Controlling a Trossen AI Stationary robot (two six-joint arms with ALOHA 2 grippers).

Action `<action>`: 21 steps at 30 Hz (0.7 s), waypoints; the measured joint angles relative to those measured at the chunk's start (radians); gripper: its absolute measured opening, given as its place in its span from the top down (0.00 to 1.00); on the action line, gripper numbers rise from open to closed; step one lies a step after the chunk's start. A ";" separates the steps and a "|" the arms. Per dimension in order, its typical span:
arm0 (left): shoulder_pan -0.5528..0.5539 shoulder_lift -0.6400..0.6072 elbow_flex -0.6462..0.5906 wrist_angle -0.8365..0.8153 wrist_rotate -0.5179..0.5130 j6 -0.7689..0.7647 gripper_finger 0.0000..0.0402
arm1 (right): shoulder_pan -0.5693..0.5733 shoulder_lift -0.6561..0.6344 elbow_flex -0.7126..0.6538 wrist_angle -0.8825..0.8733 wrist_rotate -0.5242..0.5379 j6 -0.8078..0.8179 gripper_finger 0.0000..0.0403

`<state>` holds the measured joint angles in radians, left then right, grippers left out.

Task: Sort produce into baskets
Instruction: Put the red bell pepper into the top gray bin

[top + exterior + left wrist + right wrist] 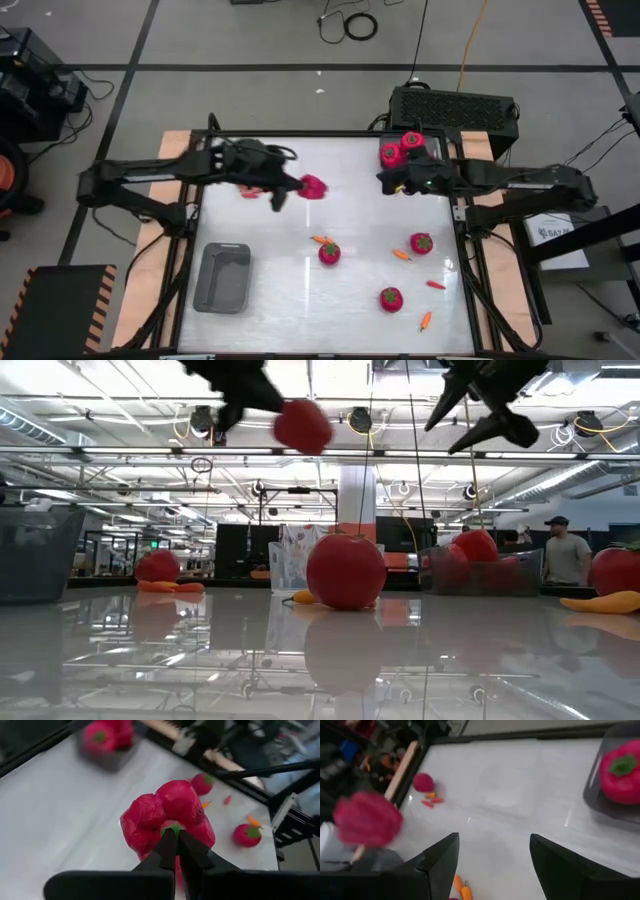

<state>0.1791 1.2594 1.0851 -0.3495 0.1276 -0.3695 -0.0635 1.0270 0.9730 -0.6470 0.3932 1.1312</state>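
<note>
High view shows the left tool (290, 186) pinched shut on a red fruit (313, 187) by its green top, aloft over the far worktop (300, 290). Carrying is under way. Next it needs a release over the far-right basket (397, 153). The right tool (385, 180) hangs open, empty, beside that basket.

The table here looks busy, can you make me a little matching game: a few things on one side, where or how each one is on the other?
Things:
1. left hand
2. right hand
3. empty grey basket
4. second grey basket

States:
A. lies at the near left of the table with nothing in it
B. open, holding nothing, beside the far right corner
C. sits at the far right corner with red fruits inside
D. shut on the green top of a red fruit, lifted off the table

Pairs: 1-D, 2-B, 3-A, 4-C
</note>
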 joint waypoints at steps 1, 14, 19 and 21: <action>-0.001 0.036 0.000 0.059 0.011 0.024 0.98 | 0.000 -0.013 0.000 0.005 0.005 0.002 0.42; 0.080 0.678 0.435 0.396 0.008 0.094 0.98 | -0.004 -0.168 0.000 -0.083 0.200 -0.220 0.42; 0.098 0.938 0.730 0.372 0.003 0.092 0.98 | -0.015 -0.219 0.000 -0.089 0.213 -0.364 0.42; 0.095 1.018 0.838 0.355 0.003 0.096 0.98 | -0.027 -0.237 0.000 -0.087 0.212 -0.392 0.42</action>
<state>0.2745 2.2776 1.9235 0.0059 0.1307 -0.2733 -0.0905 0.7899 0.9730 -0.7338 0.6056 0.7388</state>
